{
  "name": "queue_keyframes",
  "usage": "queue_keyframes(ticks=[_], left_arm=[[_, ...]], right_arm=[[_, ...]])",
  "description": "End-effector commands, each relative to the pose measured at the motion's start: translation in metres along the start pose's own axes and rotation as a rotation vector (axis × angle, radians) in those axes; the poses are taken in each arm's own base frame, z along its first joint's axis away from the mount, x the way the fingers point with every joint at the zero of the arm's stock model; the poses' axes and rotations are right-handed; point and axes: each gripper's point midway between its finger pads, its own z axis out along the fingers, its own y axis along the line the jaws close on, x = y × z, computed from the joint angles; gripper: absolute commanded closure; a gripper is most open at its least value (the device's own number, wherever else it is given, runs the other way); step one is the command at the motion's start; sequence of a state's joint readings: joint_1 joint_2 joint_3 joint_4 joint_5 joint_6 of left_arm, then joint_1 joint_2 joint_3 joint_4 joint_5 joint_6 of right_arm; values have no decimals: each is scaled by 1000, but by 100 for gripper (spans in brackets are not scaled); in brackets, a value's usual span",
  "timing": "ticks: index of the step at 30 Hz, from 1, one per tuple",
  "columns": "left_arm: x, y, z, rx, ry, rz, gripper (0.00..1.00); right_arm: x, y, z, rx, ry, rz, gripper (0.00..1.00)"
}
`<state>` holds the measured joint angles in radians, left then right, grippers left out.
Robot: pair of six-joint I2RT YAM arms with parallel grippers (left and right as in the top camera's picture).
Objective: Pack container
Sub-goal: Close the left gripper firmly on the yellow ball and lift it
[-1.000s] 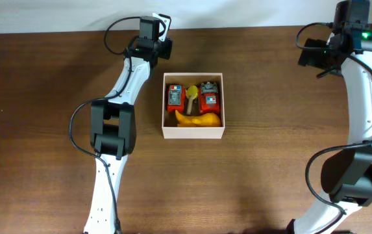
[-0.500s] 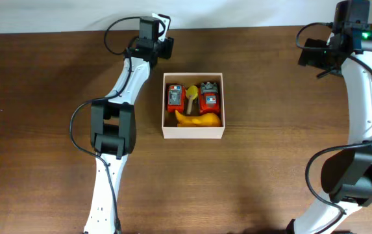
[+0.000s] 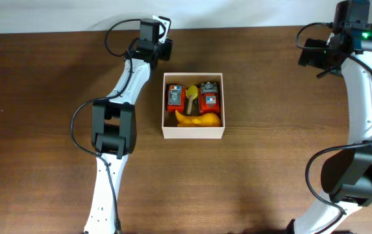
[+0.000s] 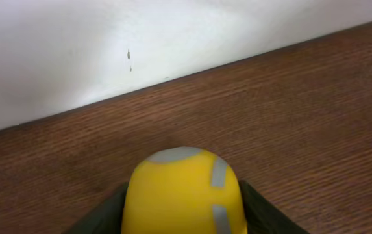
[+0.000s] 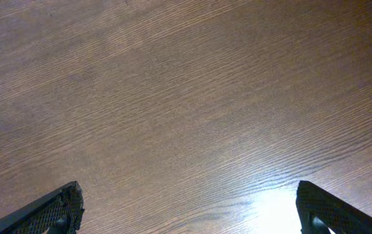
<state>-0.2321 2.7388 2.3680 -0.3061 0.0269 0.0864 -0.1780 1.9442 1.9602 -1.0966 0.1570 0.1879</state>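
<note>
Left gripper (image 4: 182, 218) clamped on yellow rounded toy with grey stripes (image 4: 182, 185), 11 o'clock of white-walled square cardboard container (image 3: 193, 134). Right gripper (image 5: 189, 208) at 2 o'clock, fingers wide apart.

The left tool (image 3: 149, 27), at the far edge of the dark brown wooden worktop (image 3: 270, 162), now sits in about the same spot as a second ago.
</note>
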Motion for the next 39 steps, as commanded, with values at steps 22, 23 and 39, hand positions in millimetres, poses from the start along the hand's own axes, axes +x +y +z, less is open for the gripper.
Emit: queue_keyframes(ticks=[22, 23, 39], left_arm=[[16, -13, 13, 39, 32, 2, 83], [11, -12, 11, 38, 21, 3, 83], [-9, 2, -12, -18, 70, 0, 86]], right_arm=[[0, -3, 2, 11, 3, 14, 1], [0, -3, 2, 11, 3, 14, 1], [0, -3, 2, 11, 3, 14, 1]])
